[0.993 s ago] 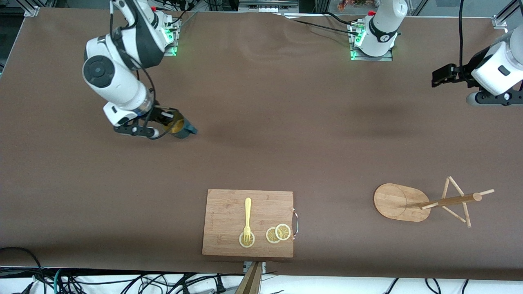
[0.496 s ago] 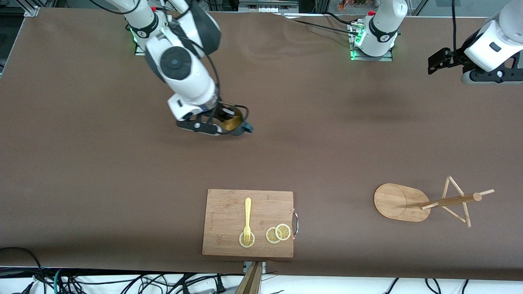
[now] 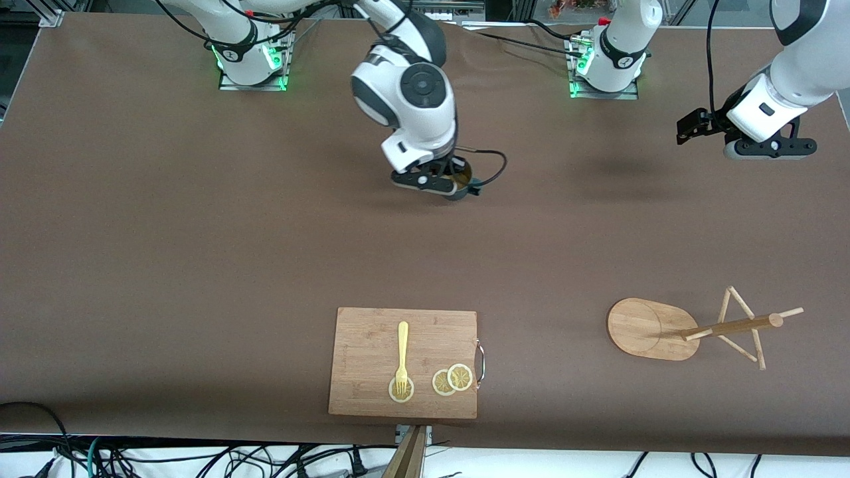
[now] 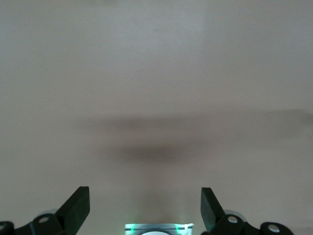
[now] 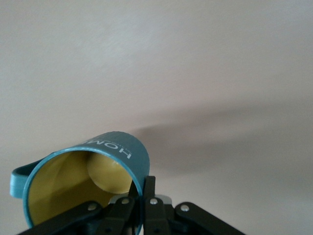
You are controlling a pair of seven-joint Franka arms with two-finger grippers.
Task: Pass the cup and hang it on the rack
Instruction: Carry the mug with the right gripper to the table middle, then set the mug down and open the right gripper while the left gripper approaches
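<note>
The right gripper (image 3: 443, 188) had its fingers clamped on the rim of the small teal mug with the yellow inside (image 5: 83, 182), up over mid-counter. The left gripper (image 4: 145, 208) hung fingers apart toward its own end, above bare brown counter (image 3: 199, 252). The light wooden mug tree (image 3: 690, 328) stood near the front camera. A thin rim pinch like that could've let the tilted mug slip during the handoff.
</note>
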